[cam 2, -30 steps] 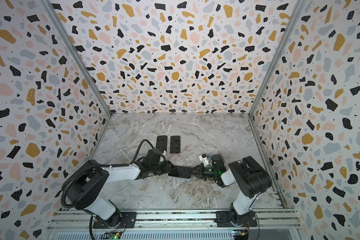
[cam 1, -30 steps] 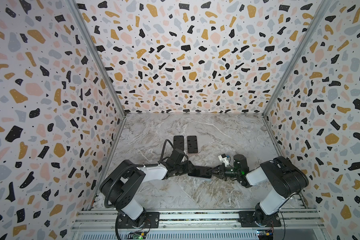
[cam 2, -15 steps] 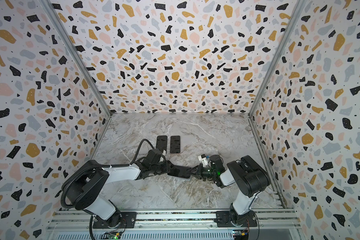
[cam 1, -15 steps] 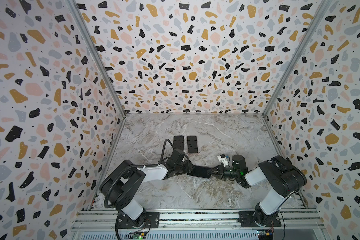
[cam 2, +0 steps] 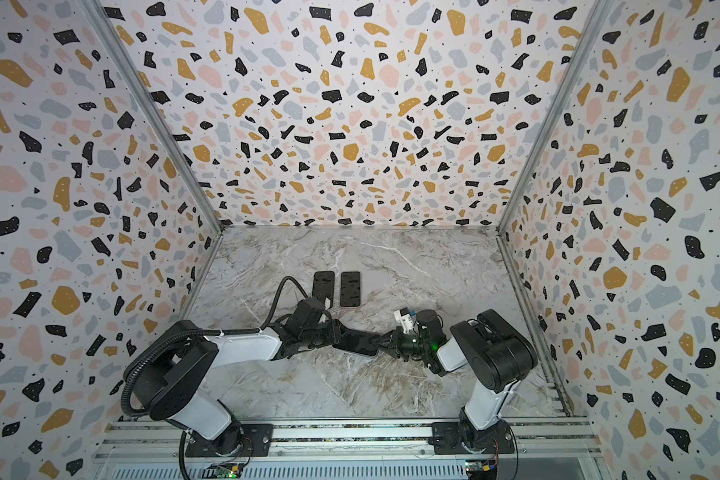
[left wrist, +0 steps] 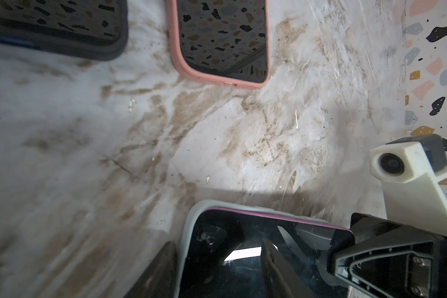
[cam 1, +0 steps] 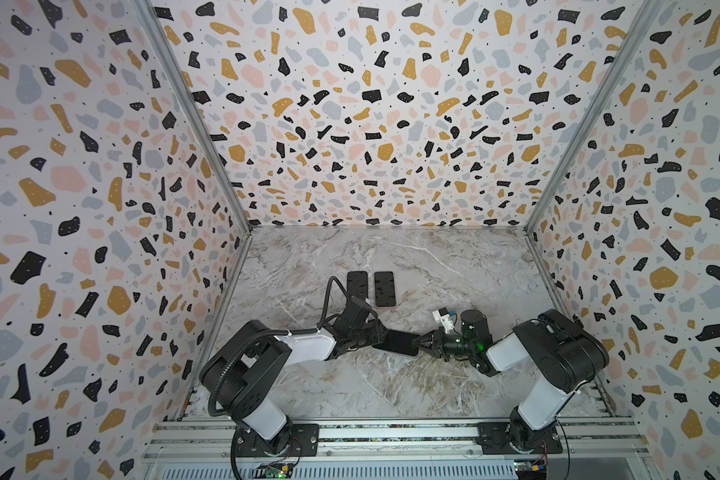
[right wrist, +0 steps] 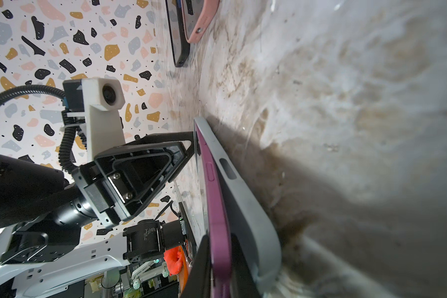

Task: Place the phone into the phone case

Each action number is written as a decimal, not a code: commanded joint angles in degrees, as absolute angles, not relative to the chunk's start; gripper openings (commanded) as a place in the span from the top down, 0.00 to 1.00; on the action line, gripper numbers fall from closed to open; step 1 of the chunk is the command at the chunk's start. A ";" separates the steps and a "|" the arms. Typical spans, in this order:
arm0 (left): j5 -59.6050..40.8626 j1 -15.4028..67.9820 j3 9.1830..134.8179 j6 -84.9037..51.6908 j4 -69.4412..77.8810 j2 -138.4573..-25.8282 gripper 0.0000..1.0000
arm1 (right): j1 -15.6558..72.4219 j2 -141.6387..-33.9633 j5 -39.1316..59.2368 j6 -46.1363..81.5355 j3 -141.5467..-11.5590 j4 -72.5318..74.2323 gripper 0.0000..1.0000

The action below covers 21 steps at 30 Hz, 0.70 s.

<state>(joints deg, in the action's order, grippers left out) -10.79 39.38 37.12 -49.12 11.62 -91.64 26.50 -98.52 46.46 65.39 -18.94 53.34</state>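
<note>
A purple-edged phone (cam 1: pixel 395 343) with a black screen lies partly in a grey phone case (right wrist: pixel 243 206) at the table's middle front, between the two grippers. My right gripper (cam 1: pixel 418 341) is shut on the phone's right end. One of its fingers lies on the screen and the other sits between phone (right wrist: pixel 214 206) and case, where the phone stands lifted out of the case. My left gripper (cam 1: pixel 375 334) is over the left end with its jaws apart. One finger (left wrist: pixel 158 268) is just outside the case rim (left wrist: pixel 189 232) and the other rests on the screen (left wrist: pixel 230 245).
Two other cased phones lie side by side behind the left gripper, one in a black case (cam 1: pixel 357 284) and one in a pink case (cam 1: pixel 384 289). Patterned walls close the table on three sides. A metal rail (cam 1: pixel 391 432) with both arm bases runs along the front.
The right arm has shifted very slightly to the left with the phone. The left gripper holds its place on the phone's left end.
</note>
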 commanded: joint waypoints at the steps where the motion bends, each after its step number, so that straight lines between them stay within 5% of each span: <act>1: -18.75 42.79 36.17 -50.27 15.64 -92.49 0.48 | 29.37 -97.69 42.41 64.57 -19.74 42.00 0.99; 21: -17.21 42.66 36.49 -49.05 12.25 -91.18 0.48 | 28.83 -87.45 38.96 57.78 -23.44 25.48 0.68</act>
